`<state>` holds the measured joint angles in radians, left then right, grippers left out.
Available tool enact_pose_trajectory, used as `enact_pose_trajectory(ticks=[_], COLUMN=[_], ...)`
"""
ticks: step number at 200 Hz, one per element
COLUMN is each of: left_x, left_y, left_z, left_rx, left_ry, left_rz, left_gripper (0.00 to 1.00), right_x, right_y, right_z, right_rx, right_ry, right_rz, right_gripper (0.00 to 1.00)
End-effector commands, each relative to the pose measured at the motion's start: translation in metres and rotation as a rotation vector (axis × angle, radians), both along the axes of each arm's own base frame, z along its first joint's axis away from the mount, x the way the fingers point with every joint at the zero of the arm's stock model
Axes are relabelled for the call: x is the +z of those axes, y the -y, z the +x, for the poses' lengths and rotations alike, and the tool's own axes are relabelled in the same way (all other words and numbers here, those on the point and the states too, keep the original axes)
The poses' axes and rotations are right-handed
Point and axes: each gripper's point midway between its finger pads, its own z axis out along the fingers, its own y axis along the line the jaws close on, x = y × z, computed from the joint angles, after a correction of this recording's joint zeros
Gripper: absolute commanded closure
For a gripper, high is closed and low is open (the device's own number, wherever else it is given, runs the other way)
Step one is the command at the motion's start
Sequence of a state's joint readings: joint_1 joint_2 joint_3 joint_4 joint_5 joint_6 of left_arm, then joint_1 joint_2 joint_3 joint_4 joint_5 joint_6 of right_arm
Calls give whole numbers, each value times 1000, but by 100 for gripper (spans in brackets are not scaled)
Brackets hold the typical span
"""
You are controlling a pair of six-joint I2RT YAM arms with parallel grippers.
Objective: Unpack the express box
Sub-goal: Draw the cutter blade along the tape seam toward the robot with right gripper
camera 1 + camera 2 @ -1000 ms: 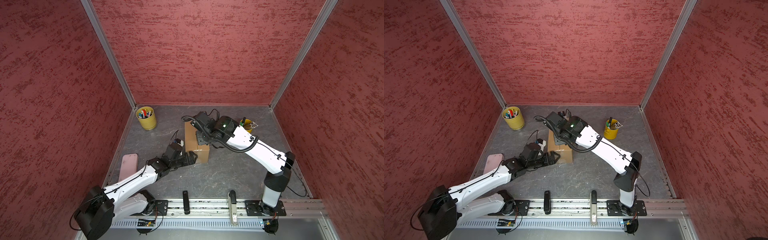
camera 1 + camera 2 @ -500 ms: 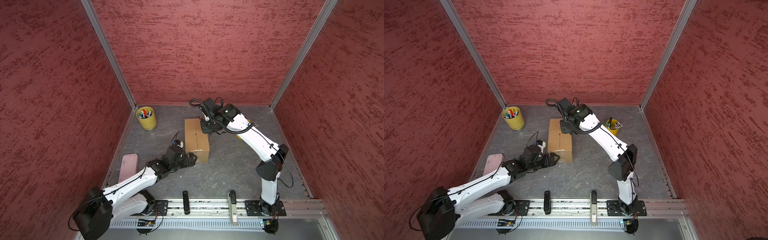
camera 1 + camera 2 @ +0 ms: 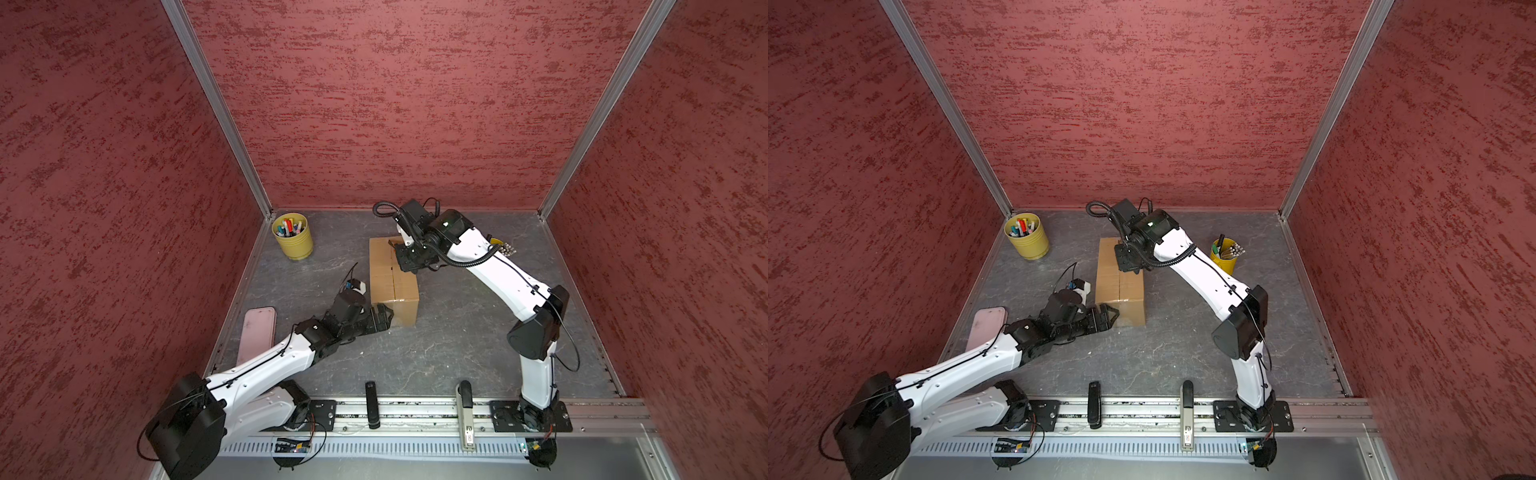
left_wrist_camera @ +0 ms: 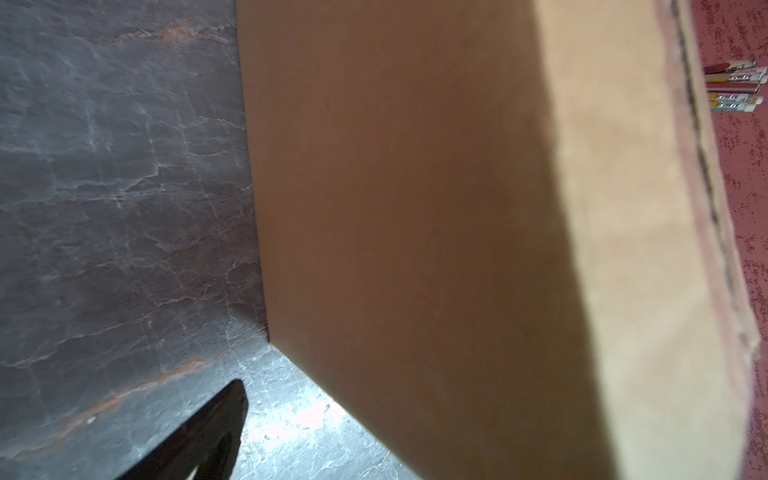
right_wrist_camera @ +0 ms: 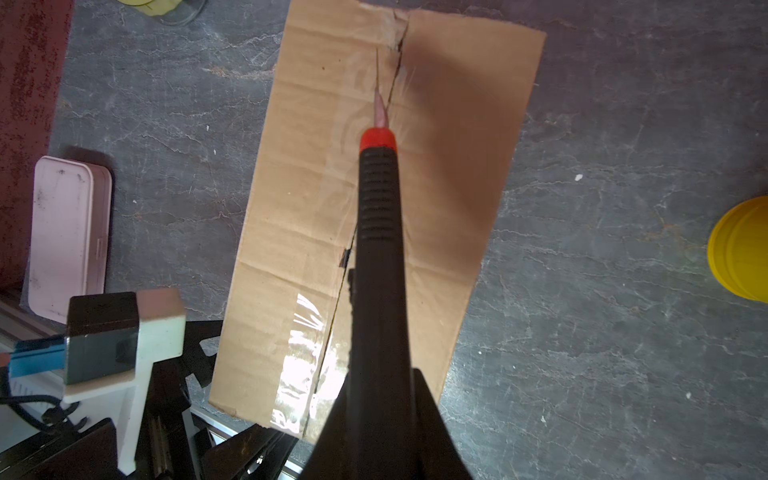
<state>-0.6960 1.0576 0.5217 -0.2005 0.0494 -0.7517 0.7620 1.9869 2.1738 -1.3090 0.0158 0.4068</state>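
**Right tool** [image 5: 374,419]: jaws clamped on a cutter [image 5: 376,232] with a black ribbed handle, a red collar and a thin blade [image 5: 380,108] pointing away from the tool.

**Below the blade:** the express box [image 5: 299,187], a brown carton lying flat on the grey worktop [image 3: 457,332], flaps down. The blade tip is at the centre seam, towards the end farthest from the left tool. The seam gapes a little just past the tip. Clear tape [image 5: 307,365] covers the seam at the other end.

**Left tool** [image 3: 382,316]: jaws spread wide, low at the box's corner on that taped end. I cannot tell whether it touches the box.

**Beyond the left tool, away from the box:** a pink case [image 3: 257,332], lying flat.

**Well apart from both tools:**
- A yellow cup of markers [image 3: 293,237] stands in the left back corner.
- A yellow cup of pencils [image 3: 1225,253] stands beyond the right arm.
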Motion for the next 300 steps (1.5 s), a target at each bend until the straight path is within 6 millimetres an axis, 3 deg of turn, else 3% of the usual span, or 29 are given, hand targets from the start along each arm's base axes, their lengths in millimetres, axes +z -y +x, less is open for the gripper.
enact_pose_trajectory(ticks=[1, 48, 95, 155, 240, 300], left_x=[2, 0, -2, -4, -2, 2], left_y=[1, 1, 0, 0, 1, 1], left_z=[3, 2, 1, 0, 1, 11], left_rx=[-2, -2, -2, -2, -2, 43], left_ry=[25, 23, 18, 17, 21, 48], left_rz=[-1, 0, -2, -4, -11, -18], left_gripper=[0, 0, 0, 0, 0, 0], right_x=[5, -1, 11, 0, -9, -13], right_y=[1, 4, 7, 5, 3, 2], right_z=[10, 16, 21, 24, 22, 9], right_rx=[-17, -33, -48, -44, -45, -57], right_ry=[39, 36, 66, 40, 9, -41], right_rz=[-6, -26, -20, -29, -34, -38], right_gripper=[100, 100, 100, 100, 100, 100])
